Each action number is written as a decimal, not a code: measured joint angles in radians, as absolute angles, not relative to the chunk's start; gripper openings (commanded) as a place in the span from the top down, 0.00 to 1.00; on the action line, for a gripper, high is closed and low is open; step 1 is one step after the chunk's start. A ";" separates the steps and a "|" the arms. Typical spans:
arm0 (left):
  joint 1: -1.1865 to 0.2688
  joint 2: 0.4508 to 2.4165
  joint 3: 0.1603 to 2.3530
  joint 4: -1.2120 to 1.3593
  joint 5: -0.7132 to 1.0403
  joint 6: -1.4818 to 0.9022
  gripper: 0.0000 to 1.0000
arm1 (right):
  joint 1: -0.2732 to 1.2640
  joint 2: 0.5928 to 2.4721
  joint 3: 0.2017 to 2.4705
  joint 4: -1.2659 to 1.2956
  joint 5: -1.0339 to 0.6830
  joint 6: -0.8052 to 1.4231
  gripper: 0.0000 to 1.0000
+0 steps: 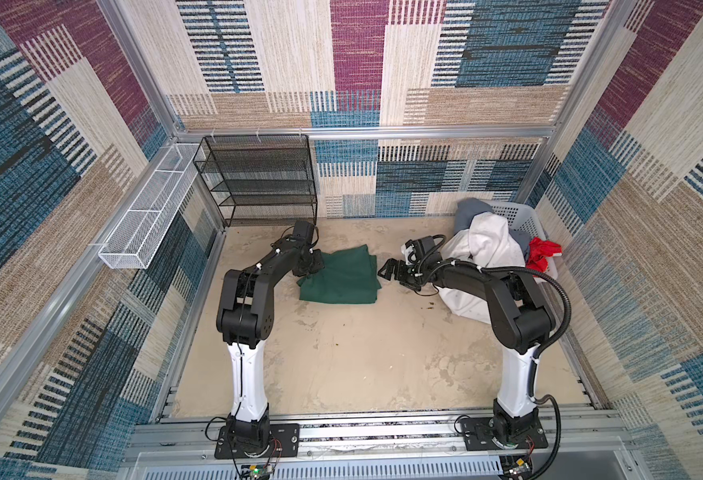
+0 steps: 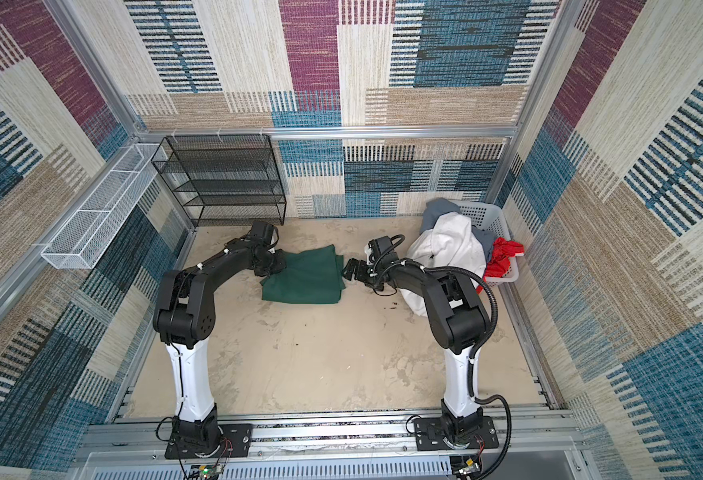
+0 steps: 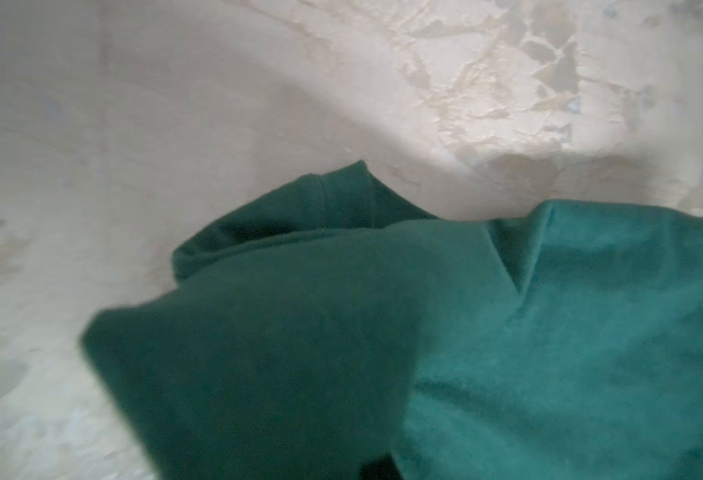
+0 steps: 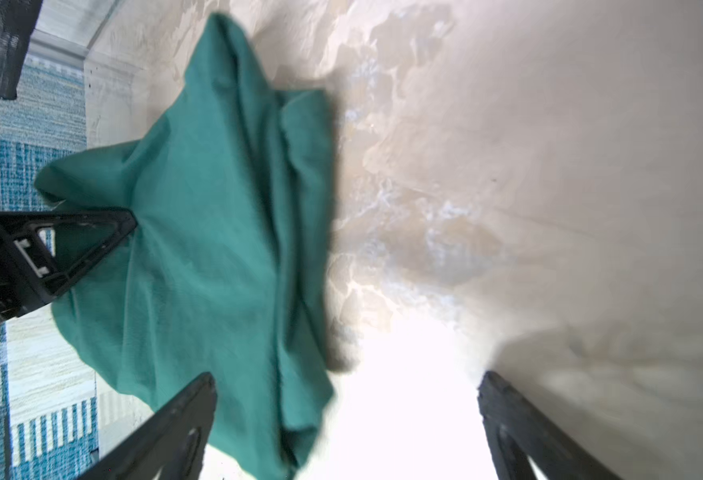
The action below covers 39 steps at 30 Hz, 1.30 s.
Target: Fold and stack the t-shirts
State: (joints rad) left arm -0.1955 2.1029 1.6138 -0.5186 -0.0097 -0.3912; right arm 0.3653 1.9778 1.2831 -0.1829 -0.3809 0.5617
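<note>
Currently the left gripper [image 1: 310,268] is clamped on the left edge of the green t-shirt [image 1: 341,276], probably so that this side can be lifted and a fold carried across. The right gripper [image 1: 388,272] is held wide apart and empty just beside the garment's right edge. The shirt is laid partly folded on the table [image 1: 341,353], apart from the white t-shirt [image 1: 487,245], grey t-shirt [image 1: 470,210] and red t-shirt [image 1: 543,251], which are heaped unfolded at the basket [image 1: 522,222].

I count four garments: green t-shirt [image 1: 341,276] at twelve o'clock; white t-shirt [image 1: 489,245], grey t-shirt [image 1: 470,210], red t-shirt [image 1: 543,251] and one basket [image 1: 526,224] at two o'clock.
</note>
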 measured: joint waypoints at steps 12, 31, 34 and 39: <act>-0.079 2.120 1.737 -0.622 -0.205 -0.228 1.00 | 0.355 1.819 1.201 -0.205 -0.276 0.484 0.01; 0.146 2.383 2.118 -0.662 -0.334 0.021 0.87 | 0.345 1.678 1.082 -0.219 -0.179 0.458 0.01; 0.162 2.388 2.126 -0.665 -0.363 0.038 0.46 | 0.345 1.662 1.065 -0.218 -0.173 0.466 0.01; 0.160 2.346 2.067 -0.645 -0.427 0.056 0.21 | 0.343 1.653 1.056 -0.226 -0.172 0.471 0.02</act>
